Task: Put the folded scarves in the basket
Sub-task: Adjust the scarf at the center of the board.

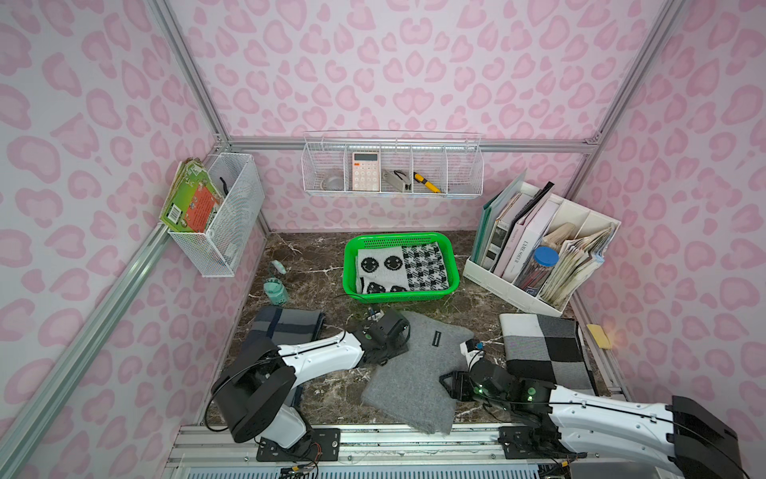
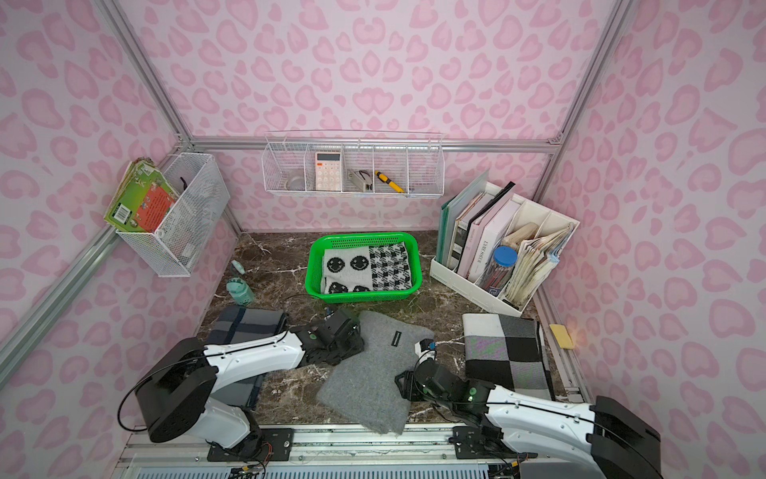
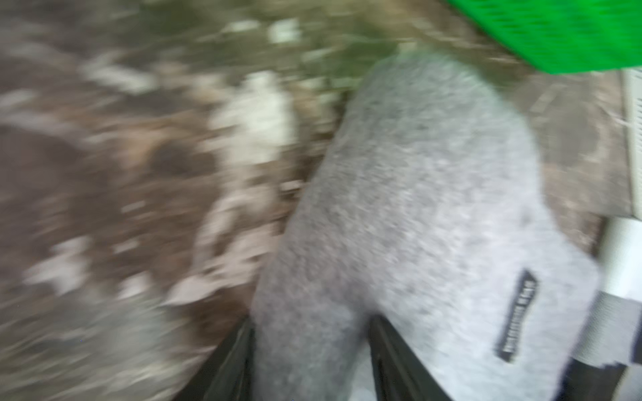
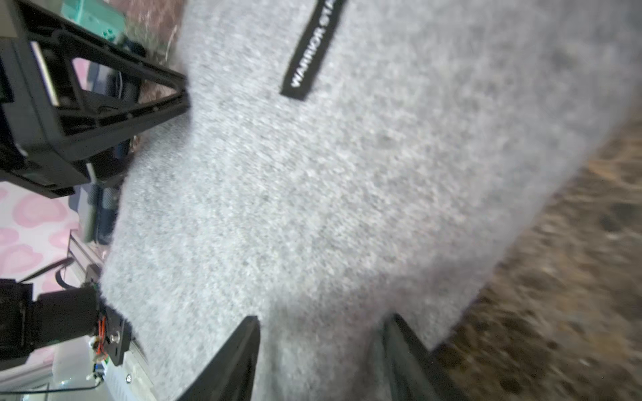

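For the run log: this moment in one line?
grey scarf: on table, outside basket | left jaws, right jaws: straddling its edges, grip unclear | basket: holds smiley scarf

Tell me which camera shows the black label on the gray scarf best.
The right wrist view: the label sits close up, its white lettering partly readable. Both top views show only a tiny dark strip; the left wrist view blurs it.

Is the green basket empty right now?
No, a folded black-and-white scarf with smiley faces and a houndstooth pattern lies inside the green basket, covering most of its floor.
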You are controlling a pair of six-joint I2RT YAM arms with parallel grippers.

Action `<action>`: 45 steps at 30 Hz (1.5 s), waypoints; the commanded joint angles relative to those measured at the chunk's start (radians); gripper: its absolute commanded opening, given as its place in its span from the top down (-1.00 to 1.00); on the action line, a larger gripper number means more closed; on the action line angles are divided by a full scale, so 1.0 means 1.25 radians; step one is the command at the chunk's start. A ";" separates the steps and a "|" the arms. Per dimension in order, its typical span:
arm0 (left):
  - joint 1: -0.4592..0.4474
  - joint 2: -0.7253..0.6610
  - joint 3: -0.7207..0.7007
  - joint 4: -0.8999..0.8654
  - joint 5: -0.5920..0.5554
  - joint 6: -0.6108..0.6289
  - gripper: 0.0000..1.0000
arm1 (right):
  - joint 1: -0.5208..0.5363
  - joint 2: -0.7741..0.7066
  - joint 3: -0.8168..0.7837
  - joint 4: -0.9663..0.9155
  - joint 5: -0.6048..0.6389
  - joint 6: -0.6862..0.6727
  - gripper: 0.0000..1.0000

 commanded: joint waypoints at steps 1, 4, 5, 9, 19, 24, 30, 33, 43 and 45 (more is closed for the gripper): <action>-0.008 0.035 0.049 0.012 0.015 0.053 -0.24 | 0.001 -0.118 0.009 -0.178 0.117 0.021 -0.30; -0.008 0.019 0.045 -0.001 -0.004 0.053 -0.31 | -0.001 -0.226 0.008 -0.226 0.154 0.006 -0.37; -0.009 0.007 0.042 -0.017 -0.017 0.053 -0.33 | -0.003 -0.252 0.005 -0.232 0.158 0.004 -0.38; -0.008 -0.085 0.002 -0.100 -0.073 0.041 -0.40 | -0.019 -0.310 -0.001 -0.241 0.173 -0.017 -0.41; -0.011 -0.499 -0.182 -0.316 -0.096 -0.096 -0.51 | -0.134 -0.162 0.053 -0.105 0.099 -0.172 -0.46; -0.011 -0.704 -0.222 -0.477 -0.045 -0.159 -0.53 | -0.171 0.021 0.106 0.003 0.041 -0.235 -0.46; -0.013 -0.924 -0.313 -0.547 0.030 -0.216 -0.49 | -0.183 0.220 0.197 0.071 0.014 -0.289 -0.46; -0.012 -1.019 -0.358 -0.578 0.026 -0.252 -0.49 | -0.200 0.307 0.235 0.090 -0.026 -0.288 -0.41; -0.014 -0.989 -0.415 -0.454 0.058 -0.251 -0.48 | -0.220 0.488 0.304 0.091 -0.089 -0.292 -0.34; -0.013 -0.932 -0.422 -0.374 0.082 -0.236 -0.48 | -0.227 0.497 0.300 0.094 -0.089 -0.287 -0.34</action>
